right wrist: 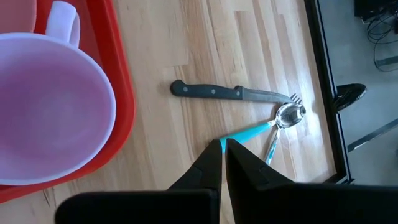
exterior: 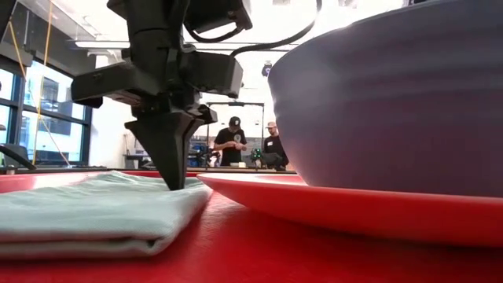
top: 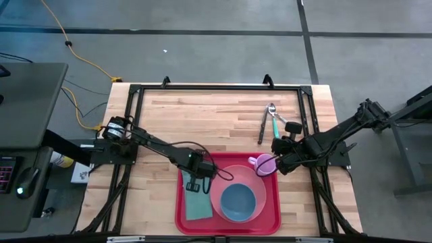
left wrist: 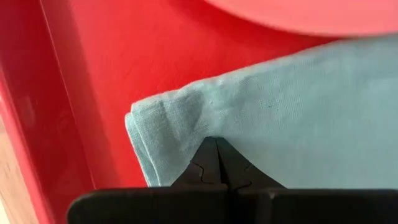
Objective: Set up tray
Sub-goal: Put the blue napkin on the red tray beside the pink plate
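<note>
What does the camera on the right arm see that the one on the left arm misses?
Only the right wrist view shows the pink cup, the knife, the spoon and the fork on the wooden table, past the shut right claw. Only the left wrist view shows the green cloth, with the shut left claw on it. Both show the red tray.

1. Bright red tray [top: 183, 219], plain all over.
2. Pale teal-green folded cloth [top: 197, 206], left side of tray.
3. Pink plate [top: 268, 196] under a blue-grey bowl [top: 237, 202].
4. Translucent lilac-pink mug [top: 264, 165], far right corner.
5. Black-handled knife [right wrist: 211, 91]; turquoise-handled spoon [right wrist: 283, 118].
6. Light wood-grain table [top: 202, 115], striped in planks.
7. Dark black left gripper [exterior: 174, 182] and right gripper [right wrist: 222, 144].
</note>
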